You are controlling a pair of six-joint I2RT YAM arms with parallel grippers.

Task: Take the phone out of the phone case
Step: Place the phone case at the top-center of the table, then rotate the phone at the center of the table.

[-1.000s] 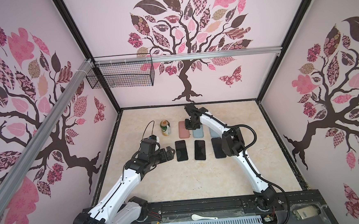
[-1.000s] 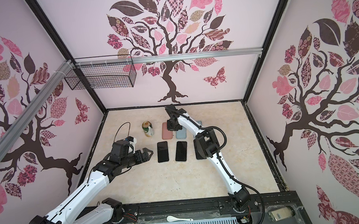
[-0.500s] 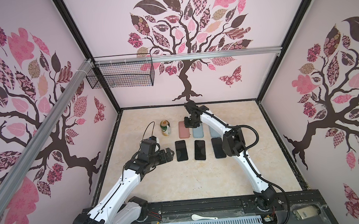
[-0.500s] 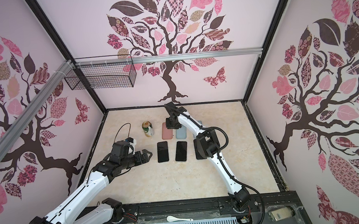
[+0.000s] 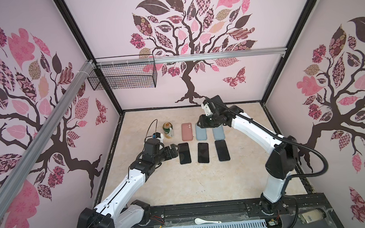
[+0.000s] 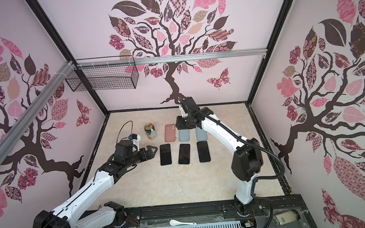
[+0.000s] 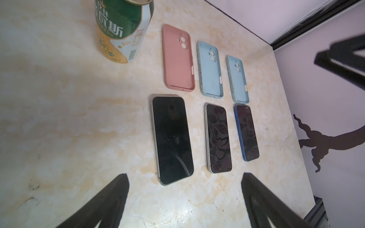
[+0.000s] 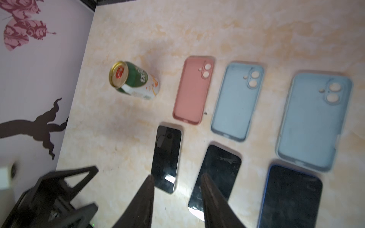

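My left tool (image 5: 174, 150) stands wide and empty just beside the left phone (image 5: 184, 153). My right tool (image 8: 176, 175) hangs part-open, holding nothing, by the far end of the middle blue case (image 5: 201, 132).

The left phone, middle phone (image 5: 203, 152) and right phone (image 5: 222, 150) lie bare in the near row on the tabletop (image 5: 203, 182). The pink case (image 5: 187, 131), middle blue case and right blue case (image 5: 219, 134) lie empty in the far row.

The phones look stiff, slick and glass-faced, so I'd pinch one by its long edges.

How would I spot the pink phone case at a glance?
On the marble table, find the upright drink can. The pink case lies beside it, first in the far row of three cases; its neighbours are pale blue.
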